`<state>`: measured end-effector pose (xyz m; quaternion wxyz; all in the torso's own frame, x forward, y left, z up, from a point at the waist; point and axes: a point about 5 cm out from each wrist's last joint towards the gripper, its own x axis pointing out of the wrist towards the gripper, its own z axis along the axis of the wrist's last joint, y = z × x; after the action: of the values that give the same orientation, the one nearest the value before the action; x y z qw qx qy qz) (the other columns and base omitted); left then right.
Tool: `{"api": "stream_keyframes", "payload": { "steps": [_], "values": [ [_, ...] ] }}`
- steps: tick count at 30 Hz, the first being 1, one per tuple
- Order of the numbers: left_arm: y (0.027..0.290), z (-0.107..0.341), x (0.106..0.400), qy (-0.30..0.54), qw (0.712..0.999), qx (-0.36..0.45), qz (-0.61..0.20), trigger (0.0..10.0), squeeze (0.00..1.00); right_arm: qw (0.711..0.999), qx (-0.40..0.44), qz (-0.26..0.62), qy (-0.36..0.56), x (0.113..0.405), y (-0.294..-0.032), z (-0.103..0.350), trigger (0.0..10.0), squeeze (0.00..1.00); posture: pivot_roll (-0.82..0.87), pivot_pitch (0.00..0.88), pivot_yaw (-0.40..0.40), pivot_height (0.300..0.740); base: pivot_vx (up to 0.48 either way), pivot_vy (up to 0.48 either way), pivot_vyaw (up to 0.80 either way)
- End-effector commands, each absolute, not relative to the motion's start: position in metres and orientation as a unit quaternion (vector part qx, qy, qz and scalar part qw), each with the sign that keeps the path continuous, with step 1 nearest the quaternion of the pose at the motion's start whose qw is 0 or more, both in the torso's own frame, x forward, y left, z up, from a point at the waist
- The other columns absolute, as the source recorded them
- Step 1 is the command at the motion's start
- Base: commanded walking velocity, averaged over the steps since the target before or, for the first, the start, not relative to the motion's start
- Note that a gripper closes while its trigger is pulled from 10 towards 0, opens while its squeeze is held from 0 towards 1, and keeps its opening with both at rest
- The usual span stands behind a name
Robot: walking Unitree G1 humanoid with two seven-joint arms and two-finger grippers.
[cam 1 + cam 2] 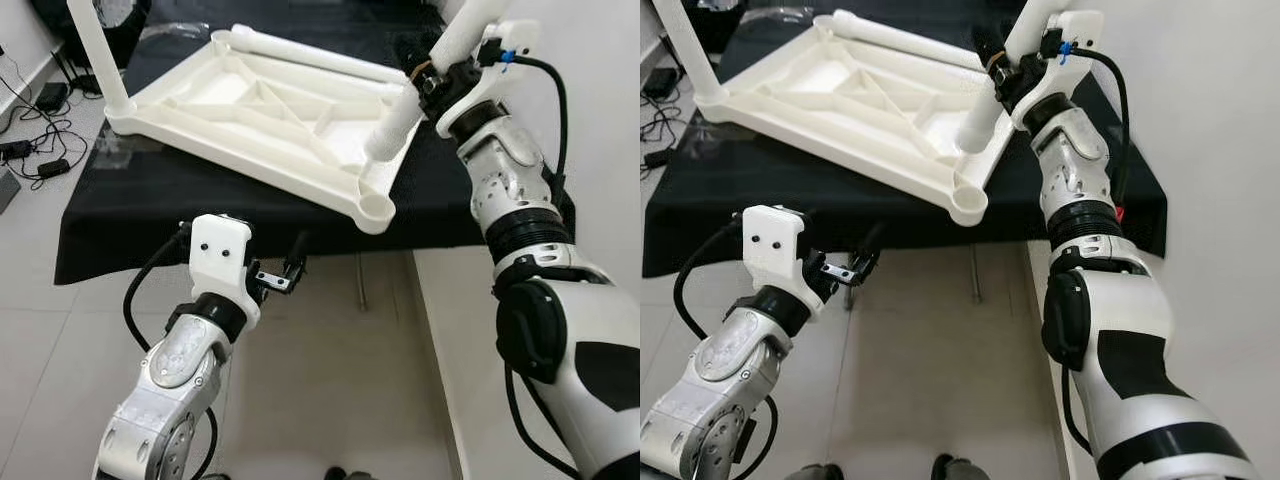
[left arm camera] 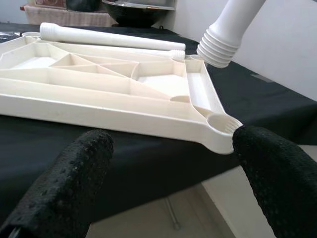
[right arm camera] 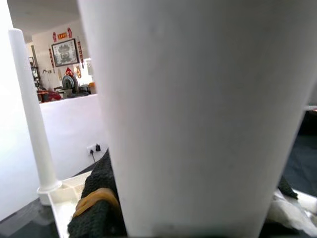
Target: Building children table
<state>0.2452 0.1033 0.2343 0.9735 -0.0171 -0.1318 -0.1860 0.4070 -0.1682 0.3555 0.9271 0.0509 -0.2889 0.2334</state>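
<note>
A white ribbed tabletop [image 1: 250,165] lies upside down on the black-covered table [image 1: 150,215]. One white leg [image 1: 100,55] stands upright in its near left corner. A second leg [image 1: 310,55] lies loose along the far rim. My right gripper [image 1: 435,75] is shut on a third leg [image 1: 400,120], tilted, whose threaded end [image 2: 220,47] hangs just above the tabletop's right rim near the far corner. The near right corner socket [image 1: 375,208] holds nothing. My left gripper [image 1: 280,272] is open, low in front of the table's edge, its fingers [image 2: 69,183] bare.
Cables and a power strip [image 1: 40,150] lie on the tiled floor at the left. A white wall [image 1: 600,120] and a pale ledge [image 1: 450,330] run close along the right side, behind my right arm. Bare tiled floor [image 1: 330,380] stretches in front of the table.
</note>
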Motion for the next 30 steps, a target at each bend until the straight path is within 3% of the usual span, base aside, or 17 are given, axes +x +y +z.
{"api": "stream_keyframes", "payload": {
  "steps": [1, 12, 20, 26, 30],
  "values": [
    [0.104, 0.230, 0.246, -0.123, 0.975, -0.012, -0.185, 10.0, 0.00, 0.923, 0.044, 0.233, -0.304, 0.405, -0.166, 0.361, 10.0, 0.00, 0.12, 0.215, -0.097, 0.740, 0.382, 0.000, 0.00],
    [0.105, 0.227, 0.247, -0.116, 0.976, -0.010, -0.182, 10.0, 0.00, 0.922, 0.048, 0.240, -0.300, 0.405, -0.166, 0.355, 10.0, 0.00, 0.12, 0.202, -0.091, 0.740, 0.372, 0.000, 0.00],
    [0.105, 0.226, 0.249, -0.112, 0.978, -0.006, -0.177, 10.0, 0.00, 0.921, 0.045, 0.237, -0.305, 0.403, -0.174, 0.358, 10.0, 0.00, 0.12, 0.200, -0.092, 0.740, 0.000, 0.000, 0.00],
    [0.102, 0.220, 0.245, -0.094, 0.975, -0.014, -0.200, 10.0, 0.00, 0.914, 0.020, 0.316, -0.254, 0.400, -0.184, 0.347, 10.0, 0.00, 0.12, 0.212, -0.093, 0.740, 0.000, 0.000, 0.00],
    [0.095, 0.207, 0.235, -0.065, 0.965, -0.020, -0.252, 10.0, 0.00, 0.913, 0.008, 0.346, -0.214, 0.396, -0.204, 0.338, 10.0, 0.00, 0.12, 0.217, -0.094, 0.740, 0.000, 0.000, 0.00]
  ]
}}
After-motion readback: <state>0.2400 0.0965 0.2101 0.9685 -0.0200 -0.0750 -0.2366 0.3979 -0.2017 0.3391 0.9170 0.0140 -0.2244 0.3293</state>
